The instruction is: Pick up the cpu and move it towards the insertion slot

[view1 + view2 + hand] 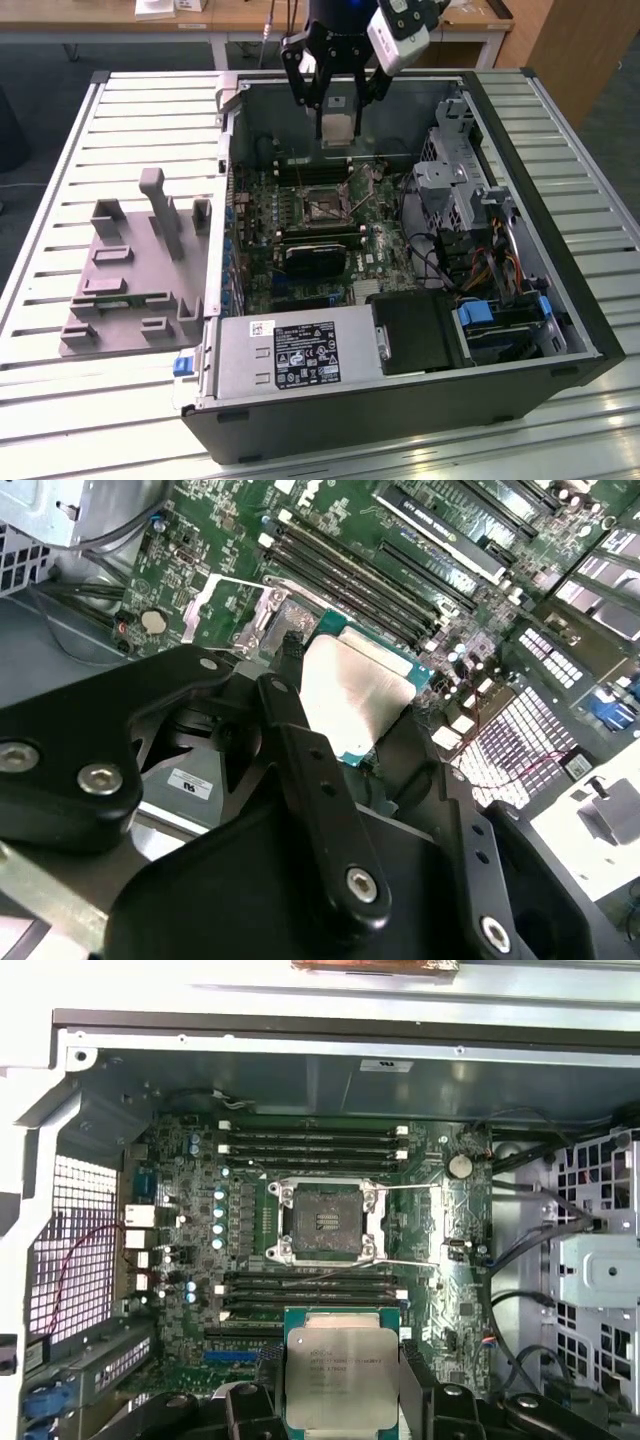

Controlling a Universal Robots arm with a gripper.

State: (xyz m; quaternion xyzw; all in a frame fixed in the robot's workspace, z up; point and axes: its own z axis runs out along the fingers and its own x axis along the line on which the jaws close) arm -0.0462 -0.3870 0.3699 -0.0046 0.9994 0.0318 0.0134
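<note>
The gripper is clamped on the cpu, its black fingers pressing the chip's opposite edges, so the silver square hangs in the air above the open computer case. Below it on the green motherboard, the insertion slot lies uncovered between the rows of black memory slots, apart from the chip.

Black, screw-studded gripper linkages

Cpu brushed silver metal top; fingers matt black.
</note>
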